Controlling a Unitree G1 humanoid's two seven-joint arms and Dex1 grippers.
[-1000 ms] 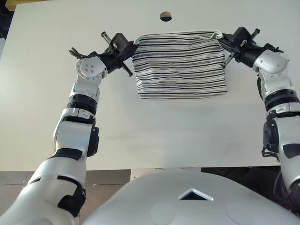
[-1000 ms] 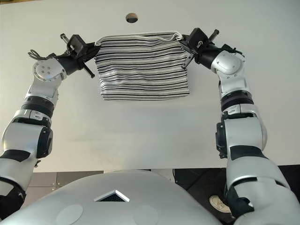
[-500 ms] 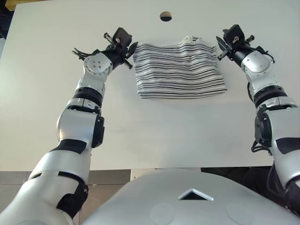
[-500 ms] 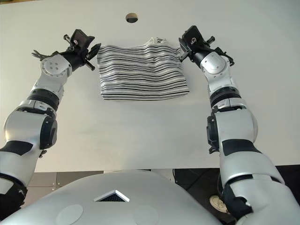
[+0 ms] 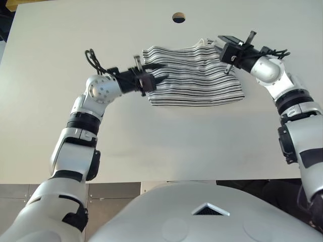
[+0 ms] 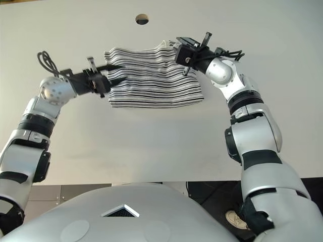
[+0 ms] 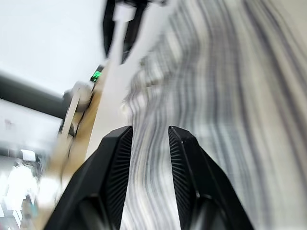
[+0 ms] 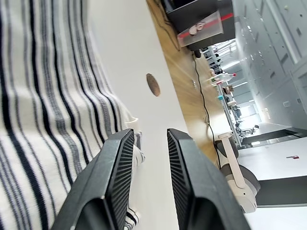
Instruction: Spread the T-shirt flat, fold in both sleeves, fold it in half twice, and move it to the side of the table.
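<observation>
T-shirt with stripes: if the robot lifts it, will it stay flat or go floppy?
Probably floppy: the T-shirt lies folded with a rumpled, wavy far edge. Likely light, being thin cloth. Pushed, it would probably bunch up, not slide whole.

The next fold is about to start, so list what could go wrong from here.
1. The black-and-white striped T-shirt has a rumpled far edge with its neckband poking out, so folding now may set a crooked shape.
2. The left gripper is open over the shirt's left edge and might pinch only the top layer.
3. The right gripper is open at the far right corner, and uneven grasps could skew the fold.
</observation>
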